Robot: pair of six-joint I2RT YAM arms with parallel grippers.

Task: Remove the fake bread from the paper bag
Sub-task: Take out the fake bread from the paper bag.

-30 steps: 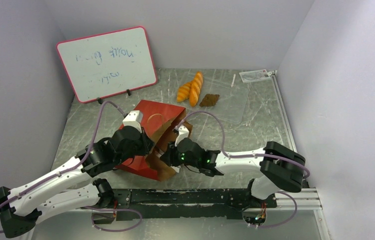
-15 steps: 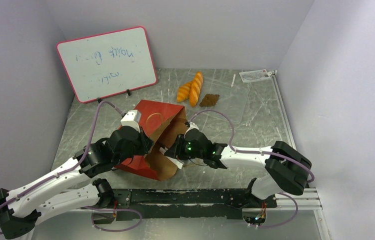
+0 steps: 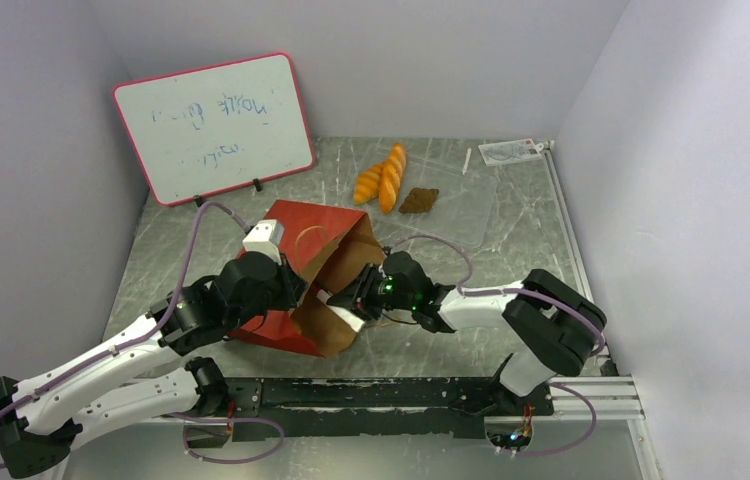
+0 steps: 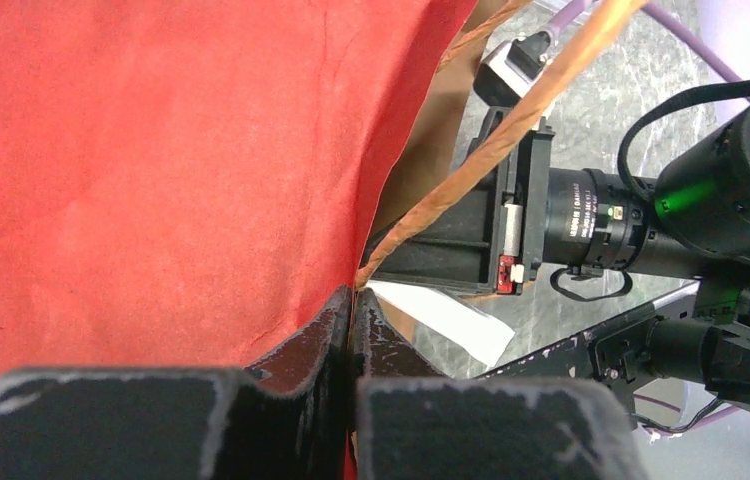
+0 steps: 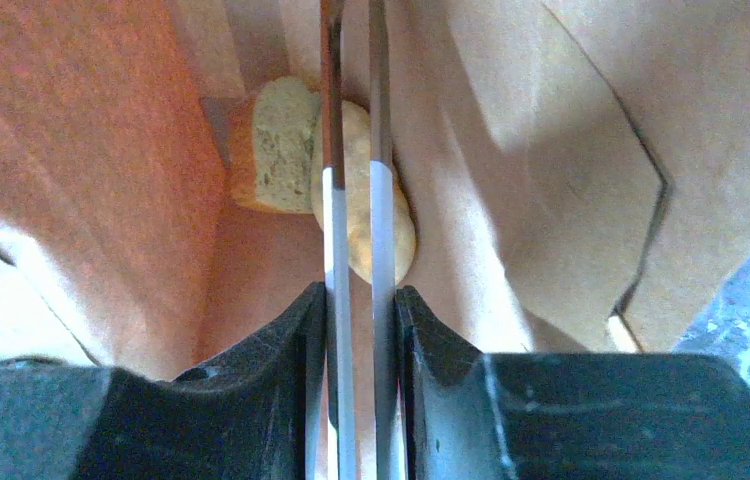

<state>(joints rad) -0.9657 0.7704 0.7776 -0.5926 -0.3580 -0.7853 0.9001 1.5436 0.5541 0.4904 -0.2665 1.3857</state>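
Fake bread: two pale, rough, rounded pieces deep inside the paper bag, which is red outside, kraft inside, and lies on its side near-left. Two scored orange loaves and a dark flat piece lie on the far marbled table. Left gripper is pinched closed on the bag rim. Right gripper clamps thin metal tweezers whose tips reach the bread.

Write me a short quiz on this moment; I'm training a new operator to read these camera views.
1. True or false: the left gripper is shut on the edge of the tall red paper bag.
2. Which does the right gripper hold? A. long thin metal tweezers B. a golden-orange loaf C. nothing
3. How many toy bread pieces lie on the grey table beyond the bag?
Key: 1 true; 2 A; 3 three, two golden-orange loaves and one dark brown piece.
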